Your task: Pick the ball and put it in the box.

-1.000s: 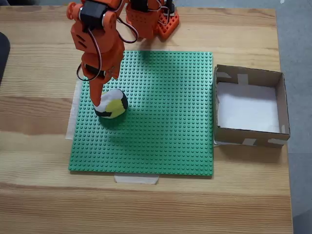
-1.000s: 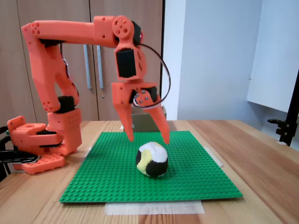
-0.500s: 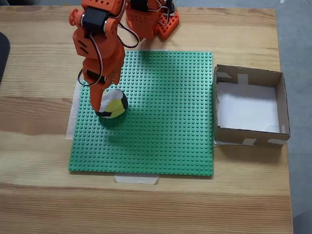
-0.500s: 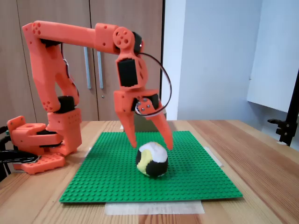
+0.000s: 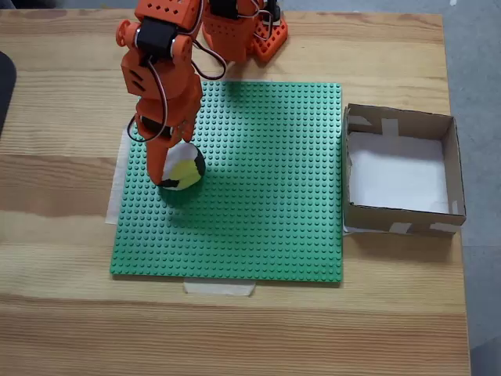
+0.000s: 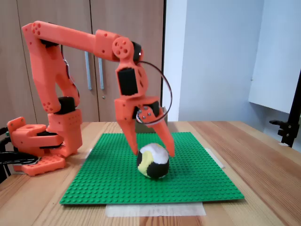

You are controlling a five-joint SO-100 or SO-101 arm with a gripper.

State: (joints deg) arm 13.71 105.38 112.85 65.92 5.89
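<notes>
Ball (image 6: pixel 153 161) rests on the green baseplate (image 5: pixel 258 211), ungrasped; gripper (image 6: pixel 155 151) fingers spread astride it. Grasp, transfer to box (image 5: pixel 450 168) remain.

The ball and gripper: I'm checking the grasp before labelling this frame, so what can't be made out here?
- In the top-down fixed view, the arm covers the far part of the ball.
- In the side fixed view, whether the gripper touches the ball can't be told; the fingertips sit beside its top.
- In the side fixed view, the box hides behind the arm.
</notes>
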